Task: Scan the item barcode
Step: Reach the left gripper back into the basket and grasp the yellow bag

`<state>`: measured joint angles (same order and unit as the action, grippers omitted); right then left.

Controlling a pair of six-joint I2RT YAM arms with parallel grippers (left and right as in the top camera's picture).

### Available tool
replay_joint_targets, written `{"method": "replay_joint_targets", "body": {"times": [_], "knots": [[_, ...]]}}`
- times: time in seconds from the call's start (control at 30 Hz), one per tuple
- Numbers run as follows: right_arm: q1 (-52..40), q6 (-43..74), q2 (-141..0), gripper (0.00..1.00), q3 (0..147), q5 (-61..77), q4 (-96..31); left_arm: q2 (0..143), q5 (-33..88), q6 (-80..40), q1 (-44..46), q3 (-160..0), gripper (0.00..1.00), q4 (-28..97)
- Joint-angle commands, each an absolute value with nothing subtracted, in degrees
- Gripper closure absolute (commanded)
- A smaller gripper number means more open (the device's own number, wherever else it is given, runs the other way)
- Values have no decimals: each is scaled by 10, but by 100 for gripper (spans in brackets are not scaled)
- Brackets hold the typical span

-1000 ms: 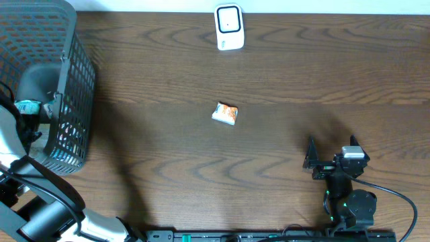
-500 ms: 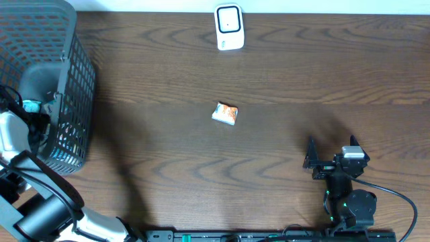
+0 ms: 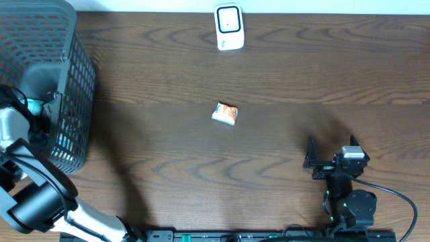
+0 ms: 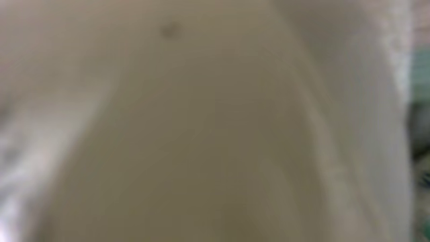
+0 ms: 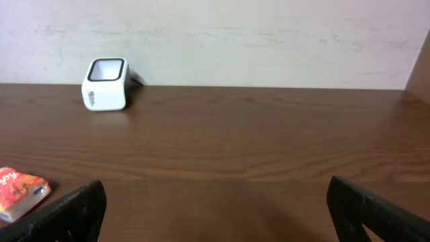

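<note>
A small orange and white packet [image 3: 225, 113] lies on the dark wooden table [image 3: 269, 81]; it also shows at the left edge of the right wrist view as the packet [image 5: 20, 191]. The white barcode scanner [image 3: 229, 27] stands at the table's far edge, seen as the scanner [image 5: 105, 84] against the wall. My left gripper [image 3: 37, 107] is down inside the black mesh basket [image 3: 67, 67], shut, its fingers hidden by the mesh. A blurred pale surface fills the left wrist view. My right gripper [image 3: 331, 146] rests open near the front right, jaws wide [image 5: 222, 202], nothing between them.
The basket takes up the table's left end, with a grey rounded thing [image 3: 39, 79] inside it. The right arm's base and cable [image 3: 353, 205] sit at the front edge. A pale wall [image 5: 269, 33] runs behind the table.
My left arm has shifted slightly inside the basket and its jaws have closed. The packet, the scanner and the right arm have not moved.
</note>
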<state>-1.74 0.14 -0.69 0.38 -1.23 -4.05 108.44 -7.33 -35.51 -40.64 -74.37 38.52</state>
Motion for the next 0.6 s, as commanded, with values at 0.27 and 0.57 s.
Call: {"method": "replay_joint_targets", "body": {"times": [0.27, 0.57], "knots": [[-19, -5, -3, 1, 3, -13, -43, 968, -79, -413, -410, -739, 93, 393], [-19, -5, -3, 1, 3, -13, -43, 808, 77, -445, -410, -739, 93, 317]]}}
